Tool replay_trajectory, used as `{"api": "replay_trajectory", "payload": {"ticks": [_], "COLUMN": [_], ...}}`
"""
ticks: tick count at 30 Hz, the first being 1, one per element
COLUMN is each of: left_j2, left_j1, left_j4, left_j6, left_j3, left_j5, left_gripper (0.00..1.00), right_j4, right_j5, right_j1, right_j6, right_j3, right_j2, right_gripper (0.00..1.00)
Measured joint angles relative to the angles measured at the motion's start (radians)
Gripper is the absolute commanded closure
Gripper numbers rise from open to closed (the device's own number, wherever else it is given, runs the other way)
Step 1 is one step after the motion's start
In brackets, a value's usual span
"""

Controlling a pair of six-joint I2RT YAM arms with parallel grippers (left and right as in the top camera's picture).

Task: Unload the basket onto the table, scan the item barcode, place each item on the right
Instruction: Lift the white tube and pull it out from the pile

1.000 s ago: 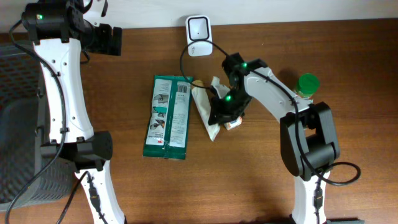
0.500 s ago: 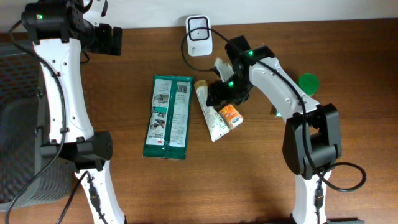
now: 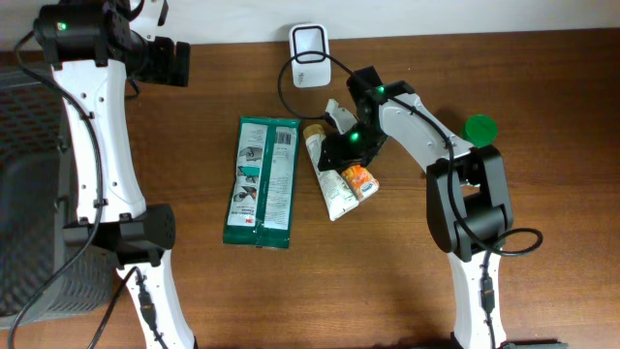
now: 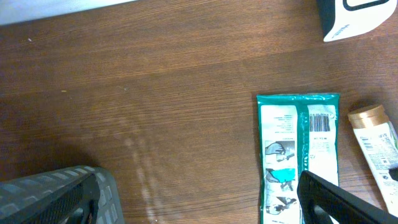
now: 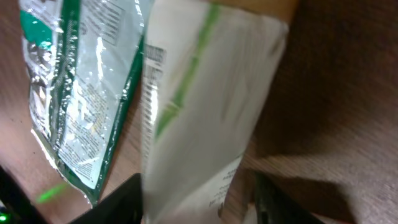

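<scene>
Toward the table's (image 3: 542, 242) back edge, right gripper (image 3: 345, 145) straddles the tube (image 3: 331, 189).
I can't tell if it grips; left gripper (image 3: 167, 62) hangs wide open.

Tube (image 3: 331, 196): white with green stripe, tan cap; lies flat on table (image 3: 562, 242), cap end toward scanner (image 3: 309, 44). Scanner: white, boxy, at table's far edge.

**Where everything sits on the table right now**

The scanner (image 3: 309, 44) is parked at the back edge of the table (image 3: 542, 242), about mid-width. The flat pouch (image 3: 262, 184) lies mid-table, running front to back. The tube (image 3: 329, 189) is just right of it, slanted, with a small container (image 3: 360, 179) touching its right side. The jar (image 3: 480, 128) sits further right. A bin (image 3: 29, 223) is off the left edge.
</scene>
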Motion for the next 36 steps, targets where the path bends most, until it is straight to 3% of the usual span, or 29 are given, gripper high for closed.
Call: {"api": "replay_trajectory", "payload": {"ticks": [5,9,10,15,20,25,29,36], "left_j2": [0.000,0.000,0.000,0.000,0.000,0.000,0.000,0.000], "left_j1": [0.000,0.000,0.000,0.000,0.000,0.000,0.000,0.000], "left_j4": [0.000,0.000,0.000,0.000,0.000,0.000,0.000,0.000], "left_j6": [0.000,0.000,0.000,0.000,0.000,0.000,0.000,0.000], "left_j3": [0.000,0.000,0.000,0.000,0.000,0.000,0.000,0.000], "left_j5": [0.000,0.000,0.000,0.000,0.000,0.000,0.000,0.000], "left_gripper": [0.01,0.01,0.01,0.01,0.01,0.01,0.01,0.01], "right_j4": [0.028,0.029,0.028,0.027,-0.019,-0.105,-0.184,-0.246], "right_j5": [-0.012,-0.026,-0.030,-0.108,-0.310,-0.459,-0.467,-0.423], "right_j1": [0.000,0.000,0.000,-0.007,-0.073,-0.224,-0.249,-0.248], "right_j6": [0.014,0.034,0.027,0.028,-0.005,-0.046,-0.078,-0.093], "right_j3": [-0.008,-0.024,-0.024,-0.028,-0.029,-0.027,-0.025,-0.025], "right_j2": [0.000,0.000,0.000,0.000,-0.013,-0.198,-0.378,-0.457], "right_gripper": [0.65,0.93,0.96,0.96,0.96,0.96,0.96,0.96]}}
